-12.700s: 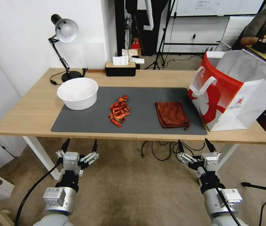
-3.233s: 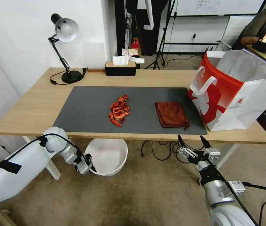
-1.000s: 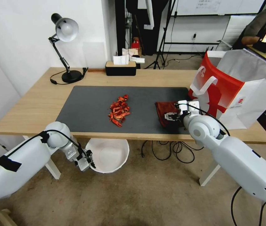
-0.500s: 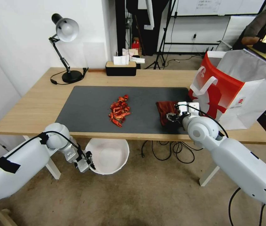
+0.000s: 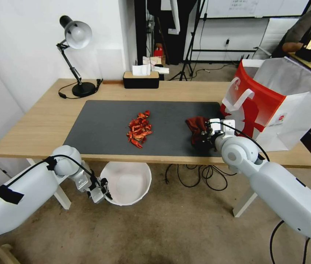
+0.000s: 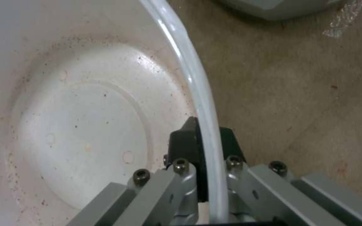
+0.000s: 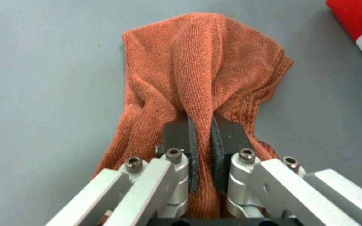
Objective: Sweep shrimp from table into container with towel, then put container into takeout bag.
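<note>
Now the towel (image 5: 197, 129) is bunched up and lifted into a lump, where a moment ago it lay flatter on the mat (image 5: 104, 128). Way back at the start the bowl (image 5: 127, 182) sat on the surface (image 5: 34, 124), and now it is down below the front edge, over the floor.

Reaching in from the right, the right arm bends over the front edge of the surface. Its right hand (image 5: 205, 135) sits just beside the red and white bag (image 5: 272, 106). In the right wrist view the two fingers (image 7: 180, 135) are pressed together on a fold of the towel, and the rest of the cloth hangs down to the grey mat.

Down low on the left, the left arm stretches under the front edge of the surface. The left hand (image 5: 102, 190) pinches the rim of the white bowl. In the left wrist view one finger (image 6: 183, 146) is inside the rim and the other is outside, tight on it. The bowl looks open side up.

Between the two arms, the shrimp (image 5: 138, 129) lie in a small red heap in the middle of the mat, well apart from the towel. The bag stands at the right end of the surface with its mouth open.
</note>
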Tool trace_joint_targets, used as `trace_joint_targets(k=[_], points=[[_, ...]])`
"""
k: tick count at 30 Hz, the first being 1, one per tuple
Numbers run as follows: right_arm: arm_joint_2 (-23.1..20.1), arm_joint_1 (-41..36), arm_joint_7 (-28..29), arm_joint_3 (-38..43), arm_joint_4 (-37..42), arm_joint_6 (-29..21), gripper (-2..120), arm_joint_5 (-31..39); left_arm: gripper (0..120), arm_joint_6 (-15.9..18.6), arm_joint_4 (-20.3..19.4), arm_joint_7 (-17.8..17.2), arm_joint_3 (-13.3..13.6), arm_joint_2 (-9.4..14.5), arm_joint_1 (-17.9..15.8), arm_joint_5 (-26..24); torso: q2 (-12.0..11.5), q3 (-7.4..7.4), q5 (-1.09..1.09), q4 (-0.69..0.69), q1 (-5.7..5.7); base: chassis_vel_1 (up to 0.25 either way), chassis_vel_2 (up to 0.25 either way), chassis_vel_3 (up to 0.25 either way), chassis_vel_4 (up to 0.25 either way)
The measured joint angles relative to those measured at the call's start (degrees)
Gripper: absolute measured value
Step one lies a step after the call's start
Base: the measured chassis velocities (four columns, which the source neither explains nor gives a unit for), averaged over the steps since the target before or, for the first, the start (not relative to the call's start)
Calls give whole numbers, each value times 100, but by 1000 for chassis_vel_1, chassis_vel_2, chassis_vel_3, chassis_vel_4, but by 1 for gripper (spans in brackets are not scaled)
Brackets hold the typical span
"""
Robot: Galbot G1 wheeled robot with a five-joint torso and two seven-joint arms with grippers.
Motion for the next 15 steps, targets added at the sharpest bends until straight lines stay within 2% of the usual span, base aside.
trace_joint_targets(k=[8,11,12,15], points=[[-11,-5,-41,55,48,68,5,6,0,0,-2,-9,-21,2,12,-1,0,0,-1,0,0,0,0,0,0],[-23,14,-618,108,42,492,5,-156,0,0,-4,-26,-39,1,18,-6,0,0,0,-1,0,0,0,0,0],[-23,14,-618,108,42,492,5,-156,0,0,-4,-26,-39,1,18,-6,0,0,0,-1,0,0,0,0,0],[-21,267,-1173,-23,-116,992,5,-380,0,0,-4,-31,-82,-8,32,-10,0,-1,-2,-1,0,0,0,0,0]])
